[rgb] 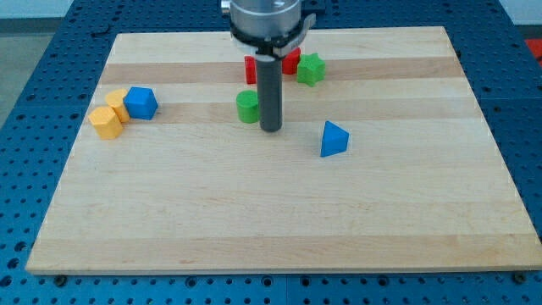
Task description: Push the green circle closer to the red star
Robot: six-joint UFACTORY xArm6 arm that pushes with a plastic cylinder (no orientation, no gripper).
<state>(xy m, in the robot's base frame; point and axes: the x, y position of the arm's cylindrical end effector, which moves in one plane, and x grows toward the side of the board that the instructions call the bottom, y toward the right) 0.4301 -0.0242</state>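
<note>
You'll find my tip (270, 130) planted on the wooden board (254, 212), just to the view's right of the green circle (247, 107) — touching it or nearly so. The rod ends plainly, with nothing gripped. Above it the rod partly hides two red blocks (290, 61), whose shapes can't be made out, with a green star (311, 69) beside them. A blue triangular block (334, 139) sits to the right — a blue cube (141, 103) and two yellow blocks (111, 117) lie well apart at the left.

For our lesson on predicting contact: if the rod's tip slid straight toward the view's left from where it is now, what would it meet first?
My tip sits just right of the green circle, so it would probably meet that block first, though depth is hard to judge; it may pass just below it.
</note>
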